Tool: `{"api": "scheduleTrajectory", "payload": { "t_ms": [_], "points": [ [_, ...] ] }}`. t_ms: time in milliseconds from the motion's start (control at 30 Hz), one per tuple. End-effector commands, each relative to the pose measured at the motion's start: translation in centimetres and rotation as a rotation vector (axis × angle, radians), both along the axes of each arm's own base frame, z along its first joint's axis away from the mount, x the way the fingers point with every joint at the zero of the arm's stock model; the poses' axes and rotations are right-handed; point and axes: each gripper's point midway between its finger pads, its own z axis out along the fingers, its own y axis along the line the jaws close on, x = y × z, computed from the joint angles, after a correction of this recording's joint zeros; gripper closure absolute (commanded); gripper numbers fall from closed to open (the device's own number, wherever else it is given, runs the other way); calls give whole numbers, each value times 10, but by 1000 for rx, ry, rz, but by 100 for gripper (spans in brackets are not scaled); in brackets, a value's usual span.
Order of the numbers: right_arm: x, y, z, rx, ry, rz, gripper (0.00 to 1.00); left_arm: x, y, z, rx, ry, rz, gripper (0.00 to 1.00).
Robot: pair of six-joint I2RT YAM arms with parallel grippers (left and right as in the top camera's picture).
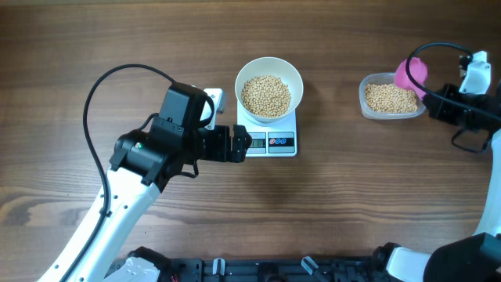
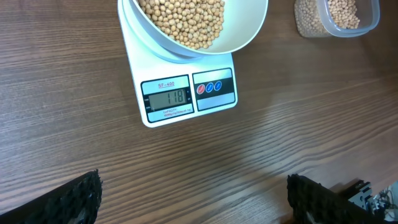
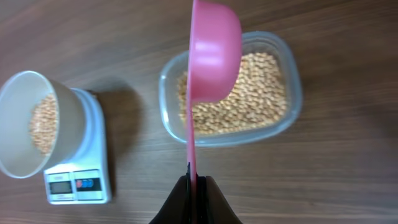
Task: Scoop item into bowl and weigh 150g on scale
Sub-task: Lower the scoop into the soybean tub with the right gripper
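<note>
Well, we see the beans (image 1: 265, 95) in two places. One heap lies in the white bowl (image 1: 291, 72), filling only its bottom part. The bowl stands on the scale (image 1: 262, 149), in the middle of the counter (image 1: 117, 39). The display (image 2: 166, 97) of the scale reads 118.

More beans lie in the clear container (image 1: 365, 88), which stands well apart, on the right side of the counter. Above its far edge hangs a pink scoop (image 3: 214, 50), turned on its side. We cannot tell if any bean is inside it. The right fingers (image 3: 177, 208) are together, clamped on the thin handle of the scoop.

The left fingers (image 2: 62, 202) are wide apart and hold nothing. From above, they are high up and just beside the left front corner of the scale, next to the display. They do not touch it.
</note>
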Motion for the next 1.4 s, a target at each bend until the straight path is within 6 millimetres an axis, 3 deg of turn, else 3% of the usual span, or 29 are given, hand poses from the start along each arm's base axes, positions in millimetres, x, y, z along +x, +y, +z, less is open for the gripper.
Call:
{"api": "scheduleTrajectory", "payload": {
  "t_ms": [0,367,500,800,933,1367],
  "points": [
    [-5,-14,8,-89,7,-26,96,-2,-2,-2,4,-1,-26,0],
    [-16,-13,-4,-99,78,-32,96,-2,-2,-2,4,-1,-26,0],
    [-11,-16,-8,-176,91,-28,96,-2,-2,-2,4,-1,-26,0],
    [6,6,-33,-403,188,114,96,-2,-2,-2,4,-1,-26,0],
    [7,7,-43,-477,239,128,96,-2,-2,-2,4,-1,-26,0],
    [15,6,-68,-517,311,124,96,-1,-2,-2,4,-1,-26,0]
  ]
}}
